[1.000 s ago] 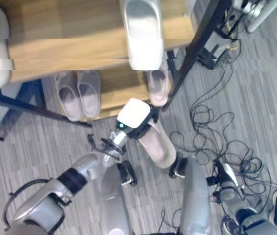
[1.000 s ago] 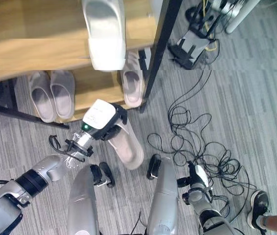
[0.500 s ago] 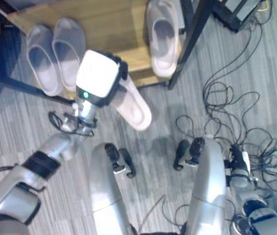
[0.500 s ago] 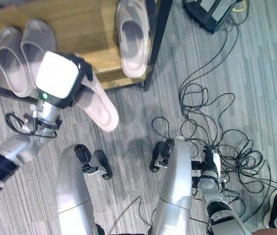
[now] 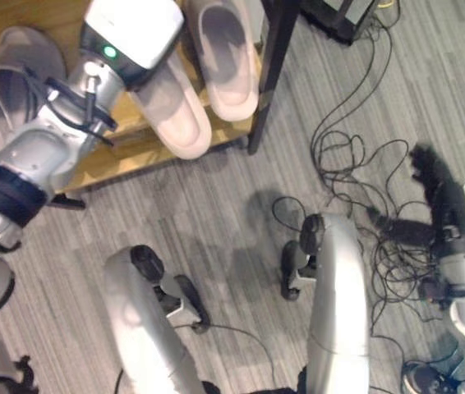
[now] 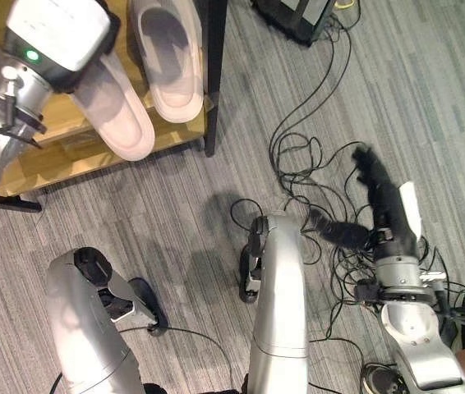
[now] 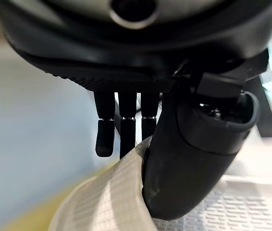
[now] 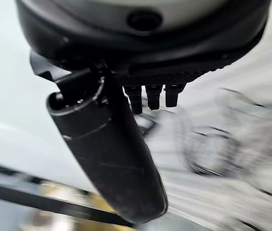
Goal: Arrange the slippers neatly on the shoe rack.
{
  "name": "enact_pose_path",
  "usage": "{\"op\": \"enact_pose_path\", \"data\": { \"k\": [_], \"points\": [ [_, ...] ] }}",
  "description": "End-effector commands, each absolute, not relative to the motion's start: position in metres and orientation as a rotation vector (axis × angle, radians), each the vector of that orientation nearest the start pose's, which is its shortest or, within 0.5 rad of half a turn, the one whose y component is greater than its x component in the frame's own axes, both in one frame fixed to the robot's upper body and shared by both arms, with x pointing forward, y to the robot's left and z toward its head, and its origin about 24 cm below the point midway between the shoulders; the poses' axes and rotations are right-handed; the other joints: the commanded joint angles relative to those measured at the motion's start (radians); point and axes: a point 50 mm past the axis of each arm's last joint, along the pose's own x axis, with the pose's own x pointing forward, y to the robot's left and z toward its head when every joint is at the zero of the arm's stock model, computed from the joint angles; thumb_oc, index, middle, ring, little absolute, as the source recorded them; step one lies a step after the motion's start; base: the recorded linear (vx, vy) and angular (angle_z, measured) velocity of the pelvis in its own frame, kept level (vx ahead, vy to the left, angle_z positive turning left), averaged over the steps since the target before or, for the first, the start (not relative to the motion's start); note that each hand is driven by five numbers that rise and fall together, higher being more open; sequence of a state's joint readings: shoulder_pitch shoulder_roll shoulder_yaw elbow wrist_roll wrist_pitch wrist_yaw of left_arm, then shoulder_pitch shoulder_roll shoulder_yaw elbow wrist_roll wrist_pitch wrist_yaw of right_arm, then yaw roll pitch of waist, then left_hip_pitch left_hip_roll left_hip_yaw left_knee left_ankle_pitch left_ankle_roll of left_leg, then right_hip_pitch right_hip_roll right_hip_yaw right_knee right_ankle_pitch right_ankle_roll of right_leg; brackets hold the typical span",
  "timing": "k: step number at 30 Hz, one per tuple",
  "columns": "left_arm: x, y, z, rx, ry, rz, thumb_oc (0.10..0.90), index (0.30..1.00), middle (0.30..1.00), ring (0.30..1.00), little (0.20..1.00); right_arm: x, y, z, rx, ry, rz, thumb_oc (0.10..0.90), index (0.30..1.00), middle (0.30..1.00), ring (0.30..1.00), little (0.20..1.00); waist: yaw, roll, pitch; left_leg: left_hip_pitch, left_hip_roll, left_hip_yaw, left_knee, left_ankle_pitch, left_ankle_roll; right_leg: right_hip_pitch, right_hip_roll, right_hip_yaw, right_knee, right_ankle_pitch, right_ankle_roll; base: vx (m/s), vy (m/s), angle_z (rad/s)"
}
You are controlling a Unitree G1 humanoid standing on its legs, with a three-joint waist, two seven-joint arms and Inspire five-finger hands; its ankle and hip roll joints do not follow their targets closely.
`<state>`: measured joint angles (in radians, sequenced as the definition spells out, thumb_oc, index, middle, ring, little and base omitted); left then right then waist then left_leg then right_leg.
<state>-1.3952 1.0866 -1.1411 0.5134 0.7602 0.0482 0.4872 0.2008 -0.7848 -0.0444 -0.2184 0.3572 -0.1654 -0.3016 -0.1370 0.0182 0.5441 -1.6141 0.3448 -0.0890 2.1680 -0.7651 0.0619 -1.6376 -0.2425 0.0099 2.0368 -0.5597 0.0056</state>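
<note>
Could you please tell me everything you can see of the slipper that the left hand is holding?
The held slipper is a pale, open-backed slide of soft-looking foam or rubber. The left hand grips one end, thumb pressed on its ribbed surface. Its free end juts past the front edge of the wooden shoe rack, beside another slipper lying there. Whether it touches the shelf is unclear.

lit evenly from overhead, casting soft, faint shadows on the grey floor (image 5: 216,213). blurring the right hand (image 5: 434,185) with motion smear. smearing the wrist views' backgrounds, washing the space beyond the left hand (image 7: 184,159) pale and out of focus.
</note>
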Motion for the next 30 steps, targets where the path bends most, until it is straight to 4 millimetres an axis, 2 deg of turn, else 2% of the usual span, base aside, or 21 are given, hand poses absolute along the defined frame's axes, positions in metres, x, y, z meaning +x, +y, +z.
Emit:
{"op": "enact_pose_path", "data": {
  "k": [1, 4, 7, 12, 16, 18, 20, 21, 22, 23, 24, 25, 26, 28, 30],
  "points": [
    [0.342, 0.209, 0.414, 2.134, -0.994, 0.714, 0.4, 0.3, 0.3, 0.3, 0.3, 0.204, -0.275, 0.204, -0.402, -0.609, -0.208, 0.8, 0.9, 0.9, 0.9, 0.9, 0.001, 0.024, -0.024, 0.045, -0.043, -0.083, -0.001, -0.02, 0.114, 0.068, -0.032, -0.019, 0.009, -0.138, -0.086, 0.0, 0.0, 0.0],
    [0.347, 0.214, 0.418, 2.206, -0.917, 0.708, 0.4, 0.3, 0.3, 0.3, 0.3, 0.199, -0.276, 0.214, -0.429, -0.635, -0.187, 0.8, 0.9, 0.9, 0.9, 0.9, -0.008, 0.02, -0.024, 0.045, -0.04, -0.088, 0.012, -0.024, 0.117, 0.068, -0.026, -0.015, 0.014, -0.138, -0.091, 0.0, 0.0, 0.0],
    [0.351, 0.208, 0.423, 2.293, -0.869, 0.677, 0.4, 0.3, 0.3, 0.3, 0.3, 0.196, -0.284, 0.217, -0.443, -0.619, -0.196, 0.8, 0.9, 0.9, 0.9, 0.9, -0.011, 0.017, -0.024, 0.045, -0.041, -0.095, 0.012, -0.027, 0.115, 0.068, -0.025, -0.01, 0.009, -0.134, -0.093, 0.0, 0.0, 0.0],
    [0.354, 0.212, 0.431, 2.32, -0.805, 0.692, 0.4, 0.3, 0.3, 0.3, 0.3, 0.198, -0.285, 0.222, -0.44, -0.625, -0.172, 0.8, 0.9, 0.9, 0.9, 0.9, -0.01, 0.012, -0.024, 0.044, -0.043, -0.099, 0.001, -0.024, 0.112, 0.068, -0.027, -0.007, 0.001, -0.129, -0.095, 0.0, 0.0, 0.0],
    [0.356, 0.214, 0.434, 2.319, -0.761, 0.697, 0.4, 0.3, 0.3, 0.3, 0.3, 0.201, -0.284, 0.227, -0.447, -0.633, -0.152, 0.8, 0.9, 0.9, 0.9, 0.9, -0.009, 0.007, -0.024, 0.044, -0.042, -0.103, -0.008, -0.021, 0.108, 0.068, -0.028, -0.008, -0.009, -0.124, -0.096, 0.0, 0.0, 0.0],
    [0.357, 0.21, 0.442, 2.31, -0.745, 0.719, 0.4, 0.3, 0.3, 0.3, 0.3, 0.21, -0.283, 0.232, -0.451, -0.631, -0.121, 0.8, 0.9, 0.9, 0.9, 0.9, -0.004, -0.002, -0.024, 0.044, -0.039, -0.103, -0.028, -0.017, 0.102, 0.068, -0.032, -0.006, -0.025, -0.116, -0.095, 0.04, 0.015, -0.02],
    [0.357, 0.214, 0.445, 2.309, -0.718, 0.74, 0.4, 0.3, 0.3, 0.3, 0.3, 0.215, -0.282, 0.237, -0.453, -0.638, -0.096, 0.8, 0.9, 0.9, 0.9, 0.9, -0.007, -0.012, -0.024, 0.044, -0.035, -0.102, -0.036, -0.015, 0.1, 0.068, -0.03, -0.008, -0.033, -0.113, -0.094, 0.04, 0.013, -0.03],
    [0.356, 0.212, 0.436, 2.326, -0.802, 0.707, 0.4, 0.3, 0.3, 0.3, 0.3, 0.195, -0.335, 0.102, -0.428, -0.091, -0.293, 0.8, 0.9, 0.9, 0.9, 0.9, -0.019, -0.007, -0.024, 0.044, -0.031, -0.1, -0.046, -0.001, 0.099, 0.068, -0.027, -0.011, -0.045, -0.106, -0.089, 0.02, 0.028, 0.07],
    [0.356, 0.178, 0.436, 2.365, -0.987, 0.664, 0.4, 0.3, 0.3, 0.3, 0.3, 0.204, -0.342, 0.087, -0.48, -0.05, -0.339, 0.8, 0.9, 0.9, 0.9, 0.9, -0.016, 0.005, -0.024, 0.044, -0.033, -0.101, -0.049, -0.001, 0.103, 0.068, -0.027, -0.012, -0.054, -0.102, -0.084, 0.02, 0.023, 0.12],
    [0.354, 0.168, 0.438, 2.369, -1.047, 0.677, 0.4, 0.3, 0.3, 0.3, 0.3, 0.217, -0.343, 0.08, -0.49, -0.04, -0.371, 0.8, 0.9, 0.9, 0.9, 0.9, -0.017, 0.011, -0.024, 0.044, -0.032, -0.101, -0.055, -0.003, 0.108, 0.068, -0.028, -0.015, -0.064, -0.1, -0.084, 0.01, 0.023, -0.04],
    [0.354, 0.156, 0.439, 2.367, -1.109, 0.688, 0.424, 0.335, 0.335, 0.335, 0.335, 0.232, -0.338, 0.075, -0.486, -0.045, -0.382, 0.8, 0.9, 0.9, 0.9, 0.9, -0.013, 0.017, -0.024, 0.044, -0.035, -0.101, -0.053, -0.007, 0.111, 0.068, -0.027, -0.017, -0.068, -0.102, -0.082, 0.03, 0.011, -0.17],
    [0.354, 0.152, 0.442, 2.36, -1.122, 0.715, 0.574, 0.561, 0.561, 0.561, 0.561, 0.238, -0.338, 0.069, -0.46, -0.025, -0.413, 0.8, 0.9, 0.9, 0.9, 0.9, -0.011, 0.02, -0.024, 0.044, -0.036, -0.1, -0.049, -0.009, 0.111, 0.068, -0.024, -0.014, -0.065, -0.102, -0.081, 0.04, 0.034, -0.13],
    [0.355, 0.146, 0.448, 2.343, -1.124, 0.742, 0.8, 0.9, 0.9, 0.9, 0.9, 0.245, -0.335, 0.063, -0.442, -0.01, -0.414, 0.8, 0.9, 0.9, 0.9, 0.9, -0.015, 0.025, -0.024, 0.044, -0.036, -0.1, -0.046, -0.013, 0.114, 0.068, -0.024, -0.016, -0.065, -0.105, -0.081, 0.04, 0.035, 0.06],
    [0.354, 0.144, 0.456, 2.335, -1.102, 0.79, 0.8, 0.9, 0.9, 0.9, 0.9, 0.25, -0.33, 0.051, -0.426, 0.025, -0.409, 0.8, 0.9, 0.9, 0.9, 0.9, -0.017, 0.034, -0.024, 0.044, -0.037, -0.099, -0.041, -0.019, 0.113, 0.068, -0.021, -0.017, -0.066, -0.107, -0.079, 0.02, 0.041, 0.0],
    [0.349, 0.142, 0.467, 2.325, -1.108, 0.842, 0.8, 0.9, 0.9, 0.9, 0.9, 0.244, -0.327, 0.039, -0.413, 0.065, -0.398, 0.8, 0.9, 0.9, 0.9, 0.9, -0.025, 0.045, -0.024, 0.044, -0.033, -0.102, -0.033, -0.027, 0.118, 0.068, -0.02, -0.019, -0.064, -0.105, -0.076, 0.01, 0.051, -0.16]
  ]
}}
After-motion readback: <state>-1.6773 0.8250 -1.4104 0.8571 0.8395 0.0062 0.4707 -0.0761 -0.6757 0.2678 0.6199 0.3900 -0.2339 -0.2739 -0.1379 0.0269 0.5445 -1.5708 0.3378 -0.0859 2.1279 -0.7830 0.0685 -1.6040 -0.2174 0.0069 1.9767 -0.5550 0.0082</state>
